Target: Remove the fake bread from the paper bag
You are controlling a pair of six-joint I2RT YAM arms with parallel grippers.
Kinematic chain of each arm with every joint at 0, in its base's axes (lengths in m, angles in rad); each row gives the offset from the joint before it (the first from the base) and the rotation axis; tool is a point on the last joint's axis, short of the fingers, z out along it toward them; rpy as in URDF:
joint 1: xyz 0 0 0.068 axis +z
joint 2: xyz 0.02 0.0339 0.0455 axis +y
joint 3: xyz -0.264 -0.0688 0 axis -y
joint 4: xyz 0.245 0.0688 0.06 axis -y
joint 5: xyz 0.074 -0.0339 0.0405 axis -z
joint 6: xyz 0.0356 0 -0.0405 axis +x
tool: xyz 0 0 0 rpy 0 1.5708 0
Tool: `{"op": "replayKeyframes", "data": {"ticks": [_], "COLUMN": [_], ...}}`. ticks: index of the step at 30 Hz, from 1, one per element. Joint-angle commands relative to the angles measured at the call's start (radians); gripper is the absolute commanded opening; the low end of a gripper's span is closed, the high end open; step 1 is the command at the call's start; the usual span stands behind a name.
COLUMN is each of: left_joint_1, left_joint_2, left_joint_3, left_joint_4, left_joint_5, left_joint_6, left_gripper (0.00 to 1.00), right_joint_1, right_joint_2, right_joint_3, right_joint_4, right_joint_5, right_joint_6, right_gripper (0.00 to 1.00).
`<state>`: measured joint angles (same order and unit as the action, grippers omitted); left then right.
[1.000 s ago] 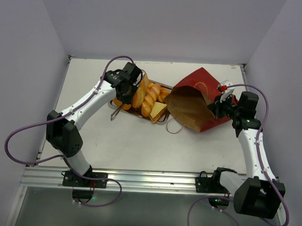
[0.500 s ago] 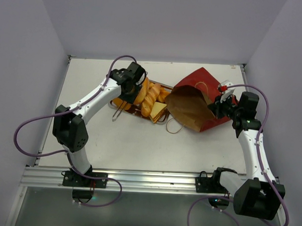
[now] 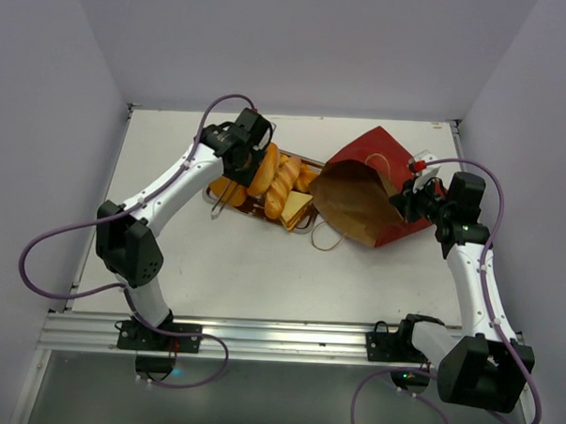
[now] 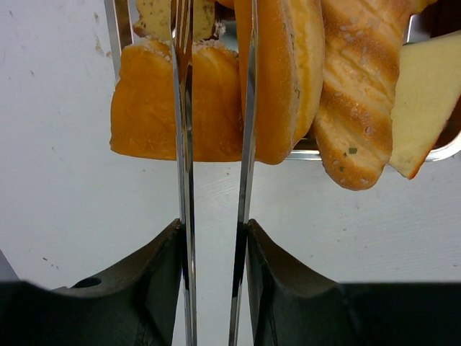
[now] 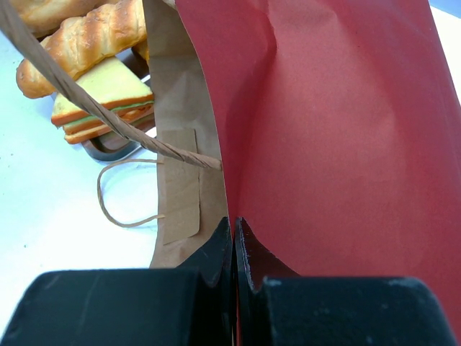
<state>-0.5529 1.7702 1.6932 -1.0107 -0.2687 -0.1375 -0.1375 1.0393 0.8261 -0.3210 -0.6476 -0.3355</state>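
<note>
White bench (image 3: pixel 261 277), centre-left of the overhead view: my left tool (image 4: pixel 212 232) clamps metal tongs (image 4: pixel 184 144), whose blades stand slightly parted over the fake bread (image 4: pixel 360 86) heaped in the tray (image 4: pixel 119 32). To its right the paper bag (image 3: pixel 384 155) lies open and seemingly empty, though its depths are dim. My right tool (image 5: pixel 235 238) is closed, pinching the bag's wall. Nearly done, I judge.

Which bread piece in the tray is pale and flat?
The triangular slice, at the tray corner nearest the paper bag; the other pieces are golden-orange and rounded.

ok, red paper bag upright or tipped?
Tipped: the red paper bag lies on its side, brown-lined mouth open toward the metal tray.
</note>
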Motion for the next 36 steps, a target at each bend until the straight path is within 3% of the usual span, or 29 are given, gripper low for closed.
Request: {"op": "replayKeyframes", "data": {"ticks": [1,5,10,13,18,23,36], "left_joint_1": [-0.005,-0.004,0.043,0.143,0.407,0.53,0.55], "left_joint_2": [-0.09,-0.161,-0.343,-0.468,-0.607,-0.569,-0.358], "left_joint_3": [0.059,0.027,-0.187,-0.387,-0.659,-0.802,-0.876], "left_joint_4": [0.043,0.083,0.225,0.328,0.489,0.601,0.696], "left_joint_5": [-0.001,0.052,0.095,0.092,0.144,0.171,0.187], "left_joint_6": [-0.008,-0.039,-0.144,-0.216,-0.28,-0.317,-0.264], "left_gripper": [0.41,0.4,0.4,0.4,0.4,0.41,0.46], "right_joint_1": [-0.002,-0.005,-0.008,-0.011,-0.013,-0.017,-0.03], "right_joint_2": [-0.025,-0.027,-0.031,-0.035,-0.047,-0.056,-0.065], "right_joint_3": [-0.001,-0.002,-0.002,-0.001,0.005,0.024,0.146], "right_joint_4": [0.039,0.037,0.037,0.036,0.036,0.034,-0.018], "right_joint_5": [-0.046,-0.044,-0.044,-0.046,-0.034,0.018,0.1], "right_joint_6": [0.01,0.01,0.012,0.015,0.016,0.024,0.087], "right_gripper": [0.0,0.0,0.0,0.0,0.0,0.0,0.0]}}
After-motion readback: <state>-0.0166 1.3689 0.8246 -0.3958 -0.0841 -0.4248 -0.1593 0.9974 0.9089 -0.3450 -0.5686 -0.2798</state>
